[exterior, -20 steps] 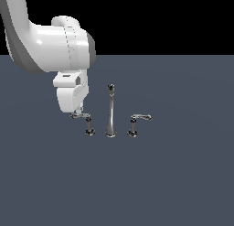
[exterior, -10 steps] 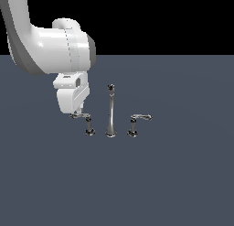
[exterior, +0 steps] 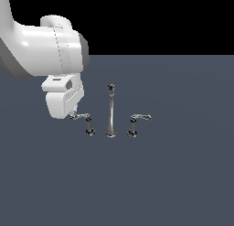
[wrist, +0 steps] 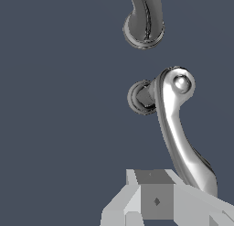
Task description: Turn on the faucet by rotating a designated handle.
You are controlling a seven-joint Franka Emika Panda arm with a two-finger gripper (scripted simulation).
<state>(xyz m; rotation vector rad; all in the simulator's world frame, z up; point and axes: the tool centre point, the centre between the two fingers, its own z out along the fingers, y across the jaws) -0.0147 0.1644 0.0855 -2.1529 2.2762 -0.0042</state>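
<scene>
Dark grey bench; gripper sits at the handle tip, spread unclear; next, sweep that lever around its post.

The arm is glossy white, built from fat rounded cylinder segments. A mid-grey band rings the joint at the exterior view's left, and a darker grey cap closes the end of the big horizontal segment. A thin dark seam runs around that segment. Below it sits a boxy white hand with softened corners, a small dark round hole and a short dark slot in its upper face. In the wrist view the gripper shows flat, faceted pale-grey blocks with a darker grey square face bearing a tiny diamond mark.
</scene>
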